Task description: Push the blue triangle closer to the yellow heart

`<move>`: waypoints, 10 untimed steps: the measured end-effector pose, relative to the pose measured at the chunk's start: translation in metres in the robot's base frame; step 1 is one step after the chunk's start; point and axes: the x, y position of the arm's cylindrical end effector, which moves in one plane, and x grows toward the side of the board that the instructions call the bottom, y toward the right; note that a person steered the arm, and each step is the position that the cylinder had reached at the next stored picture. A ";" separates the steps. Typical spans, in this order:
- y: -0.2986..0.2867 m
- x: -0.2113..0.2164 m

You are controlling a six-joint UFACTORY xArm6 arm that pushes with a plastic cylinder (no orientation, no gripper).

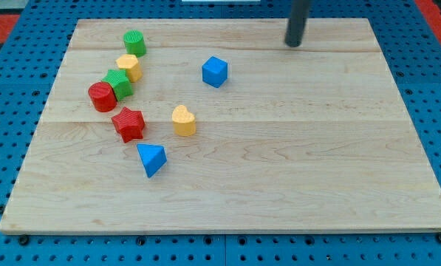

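The blue triangle (152, 159) lies on the wooden board (294, 162) left of centre, toward the view's bottom. The yellow heart (183, 120) sits a short way above and to the right of it, with a small gap between them. My tip (293, 43) is near the view's top, right of centre, far from both blocks and touching none.
A blue cube (215, 72) sits above the heart. At the left stand a red star (128, 123), a red cylinder (102, 97), a green block (120, 83), a yellow block (129, 67) and a green cylinder (134, 43). Blue pegboard surrounds the board.
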 end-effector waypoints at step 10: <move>-0.163 0.255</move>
